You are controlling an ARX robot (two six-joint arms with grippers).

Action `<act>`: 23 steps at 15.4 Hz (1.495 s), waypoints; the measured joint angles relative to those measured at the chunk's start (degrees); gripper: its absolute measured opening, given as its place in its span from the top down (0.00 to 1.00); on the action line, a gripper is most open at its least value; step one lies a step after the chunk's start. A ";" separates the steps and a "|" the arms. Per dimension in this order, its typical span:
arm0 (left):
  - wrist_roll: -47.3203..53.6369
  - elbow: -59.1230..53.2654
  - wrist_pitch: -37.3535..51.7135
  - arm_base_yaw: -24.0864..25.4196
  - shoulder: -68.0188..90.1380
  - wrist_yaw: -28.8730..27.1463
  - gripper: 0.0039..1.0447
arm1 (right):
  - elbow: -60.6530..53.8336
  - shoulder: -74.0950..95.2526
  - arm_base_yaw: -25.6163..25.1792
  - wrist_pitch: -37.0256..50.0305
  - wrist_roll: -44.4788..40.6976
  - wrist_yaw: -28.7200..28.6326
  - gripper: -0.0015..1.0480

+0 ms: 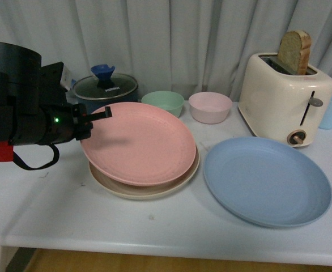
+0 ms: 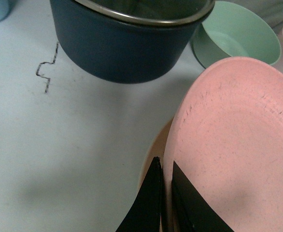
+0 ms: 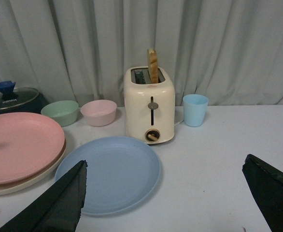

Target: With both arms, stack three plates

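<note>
Nearest, blue plate lies flat, face up, right of the stack; R gripper hangs spread wide, empty. Behind, L gripper pinches pink plate by its left rim, prob. seating it on beige plate. It's round, no long axis, left edge slightly raised.

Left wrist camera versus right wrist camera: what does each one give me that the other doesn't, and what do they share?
Left wrist only: the left gripper's black fingers closed on the rim of the round pink plastic plate, and a dark zigzag mark near the pot.
Right wrist only: the round blue plastic plate lying alone, the cream toaster with a bread slice, the light blue cup, and the right gripper's fingers wide apart, holding nothing.
Both: the pink plate over the round beige plate, the green bowl and the dark blue pot.
</note>
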 joint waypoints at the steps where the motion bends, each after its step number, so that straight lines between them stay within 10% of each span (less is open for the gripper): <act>1: -0.15 -0.07 -0.11 -0.42 0.33 0.26 0.97 | 0.00 0.00 0.00 0.00 0.00 0.00 0.06; 3: -0.28 -0.09 -0.02 -0.96 0.92 0.26 0.97 | 0.00 0.00 0.00 0.02 0.00 0.00 0.06; 12: -1.70 -11.32 14.27 1.09 -13.77 -2.36 0.06 | 0.00 0.00 0.00 0.00 0.00 0.00 0.06; 15: 9.49 -28.83 34.36 2.60 -24.90 -7.17 0.35 | 0.00 0.00 0.00 0.00 0.00 0.00 0.06; 20: 13.79 -46.12 35.28 5.99 -40.17 -3.21 0.95 | 0.00 0.00 0.00 0.00 0.00 0.00 0.06; 23: 13.88 -52.87 31.63 6.82 -49.55 -3.17 0.99 | 0.00 0.00 0.00 0.02 0.00 0.00 0.06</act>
